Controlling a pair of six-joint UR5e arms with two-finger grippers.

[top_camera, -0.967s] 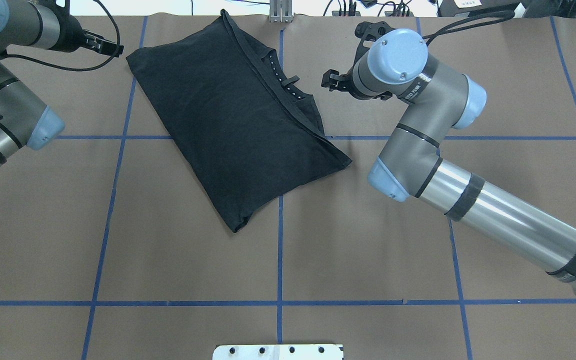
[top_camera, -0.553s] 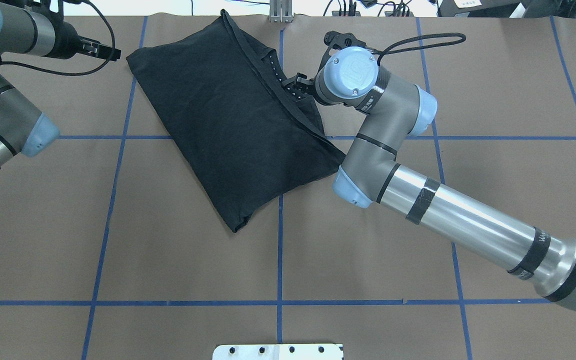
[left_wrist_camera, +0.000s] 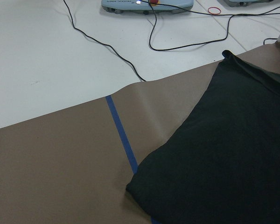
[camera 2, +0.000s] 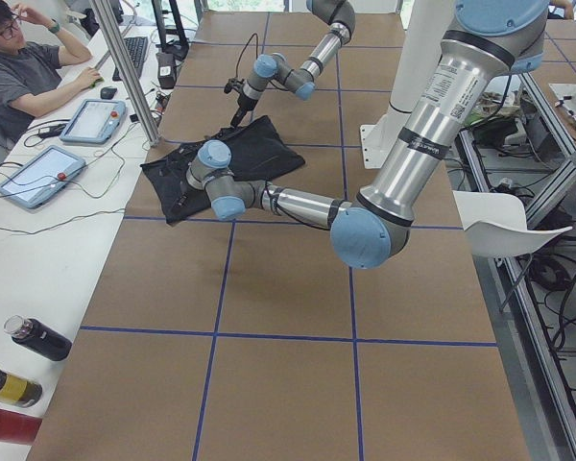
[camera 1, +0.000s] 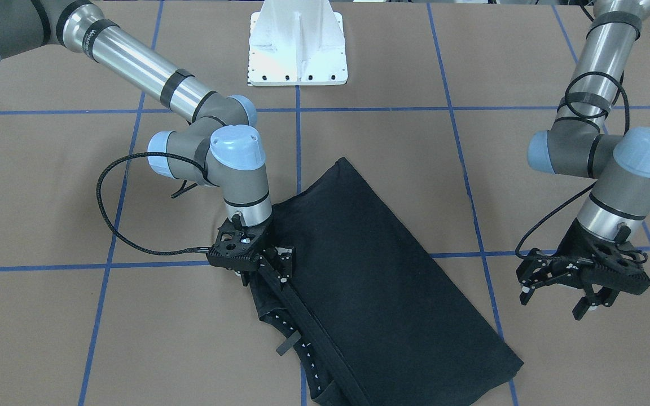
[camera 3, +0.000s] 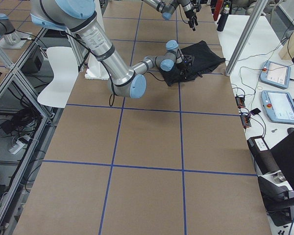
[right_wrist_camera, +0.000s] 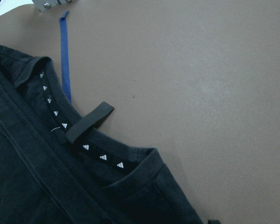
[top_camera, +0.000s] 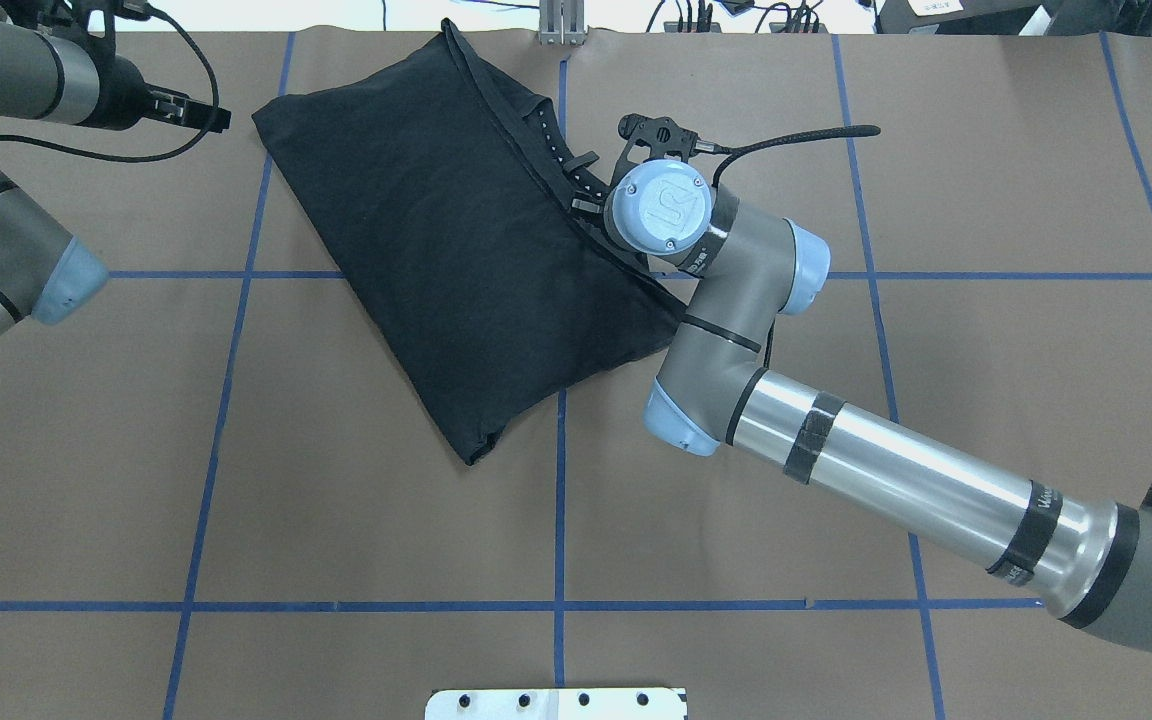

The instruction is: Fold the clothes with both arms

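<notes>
Grasp step, shoulder edge.
Right gripper (camera 1: 262, 276) stood spread over shirt (camera 1: 381, 293) shoulder; left gripper (camera 1: 552, 300) released, apart. Next likely: close.

Matt black cloth T-shirt (top_camera: 456, 250); table cover (top_camera: 336, 520) seemingly matt brown paper.

We see the right arm (top_camera: 896, 472) and the left arm (camera 1: 602, 53): silver tubes, grey joints, light blue caps, black bands, looping black cables.
</notes>
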